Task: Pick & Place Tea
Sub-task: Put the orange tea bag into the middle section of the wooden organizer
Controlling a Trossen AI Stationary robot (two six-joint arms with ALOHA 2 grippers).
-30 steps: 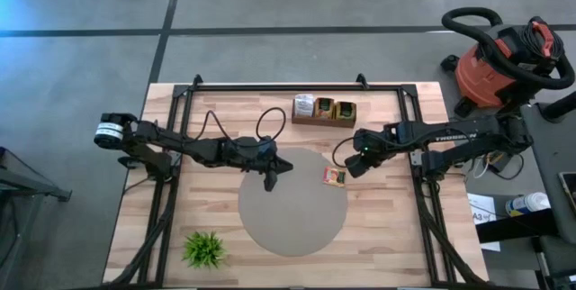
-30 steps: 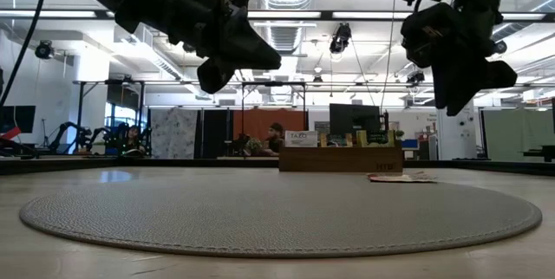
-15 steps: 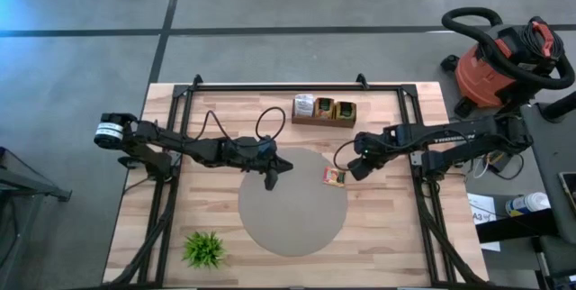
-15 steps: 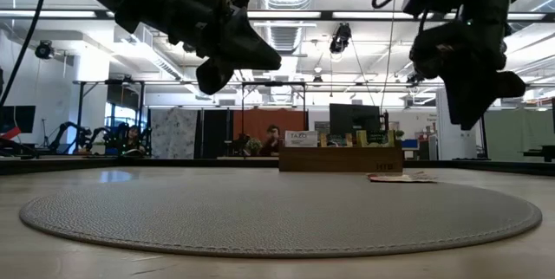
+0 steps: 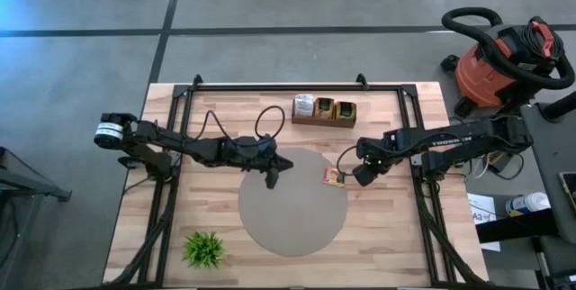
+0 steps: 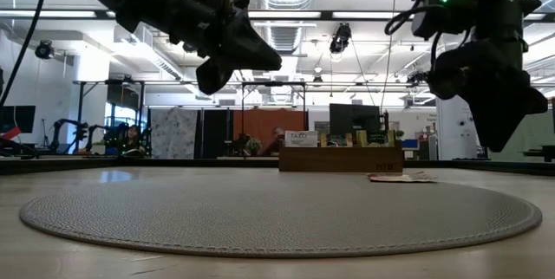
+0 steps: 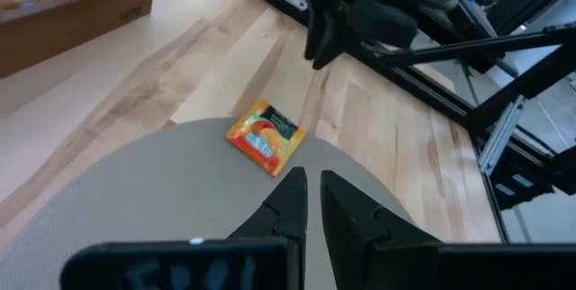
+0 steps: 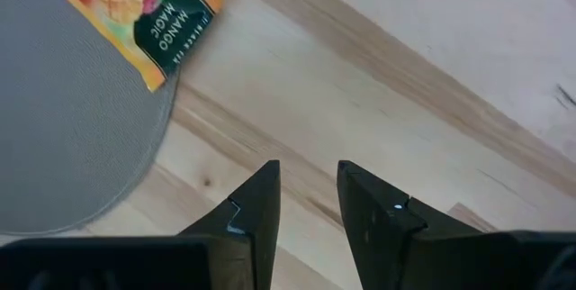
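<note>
One sachet lies flat, straddling the edge of the round mat, half on mat, half on bare table; more tea sits in the wooden box at the table's far side; the right gripper hangs just beside the sachet, over bare wood, its jaws a narrow gap apart and empty; the left gripper waits over the mat's far-left part, jaws a slit apart, holding nothing. Risks, as I judge them: the sachet is thin and flat, so fingers may skid over it or push it along; the mat's raised edge under it could tilt it and spoil a pinch; the narrow gap may miss it altogether.
</note>
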